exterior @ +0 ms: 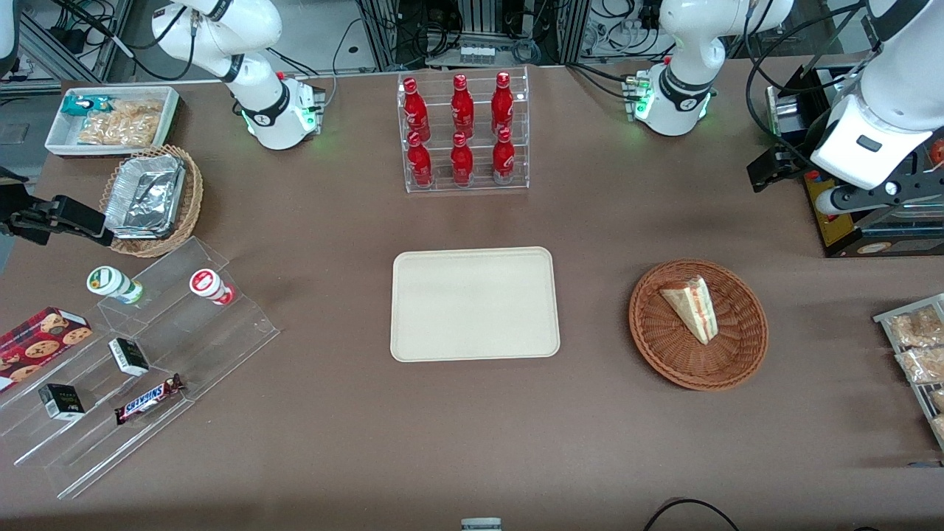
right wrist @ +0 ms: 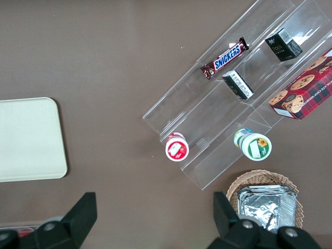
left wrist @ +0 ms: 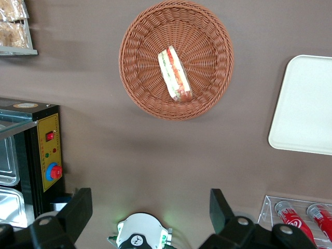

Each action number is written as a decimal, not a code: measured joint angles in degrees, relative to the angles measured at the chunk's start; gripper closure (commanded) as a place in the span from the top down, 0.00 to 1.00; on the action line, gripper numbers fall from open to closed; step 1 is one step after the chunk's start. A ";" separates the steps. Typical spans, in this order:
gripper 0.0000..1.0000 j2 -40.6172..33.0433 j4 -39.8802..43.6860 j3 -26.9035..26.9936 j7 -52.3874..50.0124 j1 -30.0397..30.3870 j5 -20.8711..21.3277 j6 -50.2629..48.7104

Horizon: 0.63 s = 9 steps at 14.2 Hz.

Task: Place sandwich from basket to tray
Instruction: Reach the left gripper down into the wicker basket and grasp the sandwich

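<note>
The sandwich (exterior: 691, 307) lies on its side in the middle of the basket (exterior: 726, 366), with its pointed end toward the front tabletop edge. You can see its red and pale layers in the left wrist view (left wrist: 175, 74). The basket (left wrist: 139, 78) is round and low, and the sandwich touches nothing but the wicker under it. There is bare brown tabletop (exterior: 590, 442) all around the basket. The tray (exterior: 473, 304) sits flat near the middle of the tabletop, beside the basket but not touching it, with a strip of open tabletop between them. Nothing lies on the tray. The gripper (left wrist: 150, 215) hangs high above the tabletop, up toward the working arm's end and well apart from the basket. Its fingers (left wrist: 220, 207) are spread wide and hold nothing. Beside it stands a dark machine (left wrist: 31, 155) with a yellow panel and a red knob. A clear rack (exterior: 463, 133) of red bottles stands farther from the front camera than the tray. Snack bags (exterior: 917, 343) lie at the tabletop edge near the basket.
</note>
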 measured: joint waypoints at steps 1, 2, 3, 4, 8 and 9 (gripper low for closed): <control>1.00 0.05 -0.01 0.00 0.00 0.00 0.00 0.00; 1.00 0.09 -0.03 0.00 0.00 0.00 0.00 0.00; 1.00 0.13 -0.06 0.00 0.00 0.00 0.00 0.00; 1.00 0.23 -0.14 0.00 0.00 0.00 0.00 0.02; 1.00 2.83 -1.76 0.03 0.00 0.16 0.00 1.30; 1.00 4.41 -2.56 0.03 0.00 0.18 0.00 2.53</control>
